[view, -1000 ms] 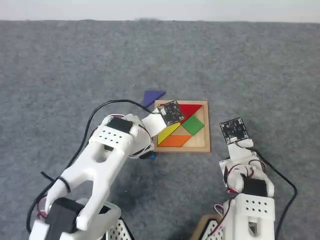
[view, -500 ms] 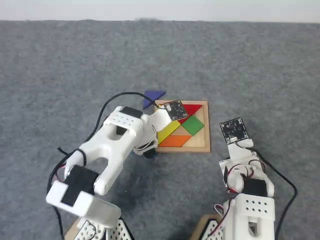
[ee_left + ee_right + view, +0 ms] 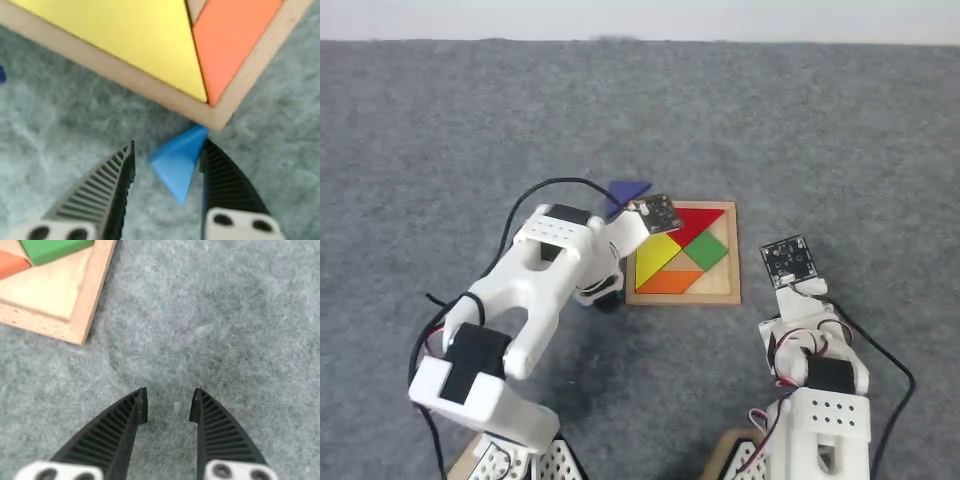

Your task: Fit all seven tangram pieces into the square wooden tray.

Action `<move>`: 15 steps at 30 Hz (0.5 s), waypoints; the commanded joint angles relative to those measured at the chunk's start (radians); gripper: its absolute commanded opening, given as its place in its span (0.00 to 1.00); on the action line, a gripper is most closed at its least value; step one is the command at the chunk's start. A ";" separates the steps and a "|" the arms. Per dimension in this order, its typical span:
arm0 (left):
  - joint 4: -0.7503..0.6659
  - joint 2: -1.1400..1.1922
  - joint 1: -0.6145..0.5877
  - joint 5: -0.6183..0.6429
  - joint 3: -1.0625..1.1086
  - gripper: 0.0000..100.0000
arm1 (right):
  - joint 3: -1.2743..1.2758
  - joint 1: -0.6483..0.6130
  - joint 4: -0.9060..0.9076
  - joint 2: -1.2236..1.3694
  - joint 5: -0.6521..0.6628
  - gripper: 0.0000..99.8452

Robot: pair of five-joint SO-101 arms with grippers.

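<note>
Blue and small, the triangle (image 3: pixel 177 162) lies on grey carpet (image 3: pixel 60 125) just outside the tray (image 3: pixel 120 80), at the corner where the yellow piece (image 3: pixel 125 35) and orange piece (image 3: pixel 230 35) meet. The left gripper (image 3: pixel 168 146) straddles it, jaws apart, one finger (image 3: pixel 222 172) against its edge. Off the tray's bare-wood corner, the right gripper (image 3: pixel 169 399) hangs spread over carpet. Squeezing slanted edges could squirt the triangle loose, and a finger catching the rim could shove the tray and unseat its pieces.

The high camera overlooks the table (image 3: pixel 840 130); both wrist cameras sit close above corners of the tray (image 3: pixel 735 262).
</note>
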 commanded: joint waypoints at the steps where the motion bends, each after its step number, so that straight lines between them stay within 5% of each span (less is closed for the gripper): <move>1: 0.046 -0.040 -0.037 -0.035 -0.015 0.21 | -0.009 -0.010 -0.015 -0.018 0.017 0.16; 15: 0.012 -0.037 -0.041 -0.037 -0.007 0.19 | -0.009 -0.010 -0.015 -0.018 0.017 0.16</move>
